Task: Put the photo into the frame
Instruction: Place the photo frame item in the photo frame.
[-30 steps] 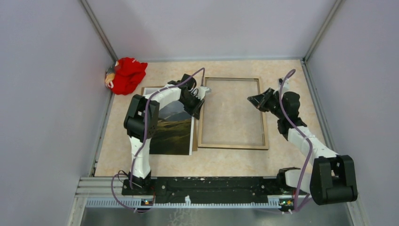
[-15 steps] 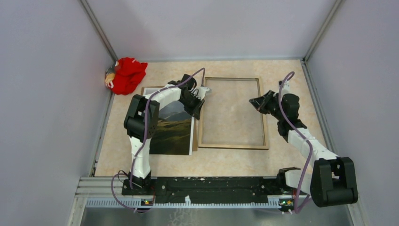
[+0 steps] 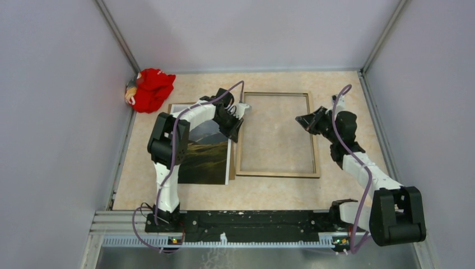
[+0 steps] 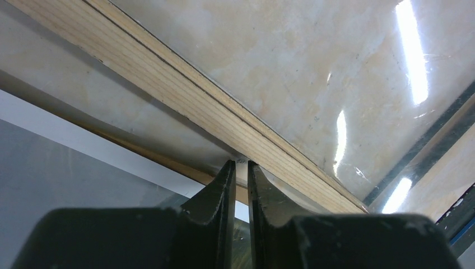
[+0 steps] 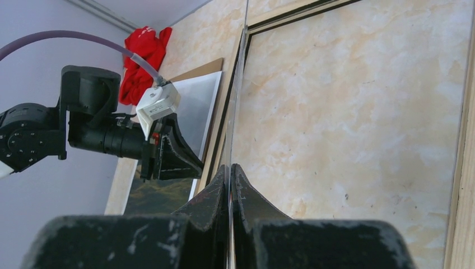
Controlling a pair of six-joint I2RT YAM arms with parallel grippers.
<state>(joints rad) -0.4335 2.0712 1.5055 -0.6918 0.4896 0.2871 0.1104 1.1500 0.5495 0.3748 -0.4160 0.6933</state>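
The frame (image 3: 316, 151) lies flat mid-table, tan wood back up. The photo (image 3: 207, 159), dark mountains face up, lies just left of it on a brown backing board (image 3: 171, 106). My left gripper (image 3: 237, 122) is low at the frame's left rail (image 4: 168, 78), tips (image 4: 238, 163) a narrow slit apart; board and photo border show through the slit. My right gripper (image 3: 301, 119) is near the frame's right rail. It is shut (image 5: 230, 166) on the edge of the clear pane (image 5: 242, 67), seen edge-on as a thin line. The pane (image 4: 336, 84) glints over the tabletop.
A red cloth bundle (image 3: 150, 89) sits in the back left corner against the wall. Grey walls close the table on the left, back and right. The arm bases' black rail (image 3: 252, 218) runs along the near edge.
The right arm's elbow has hardly moved and its gripper stays on the pane. The left arm has not visibly moved.
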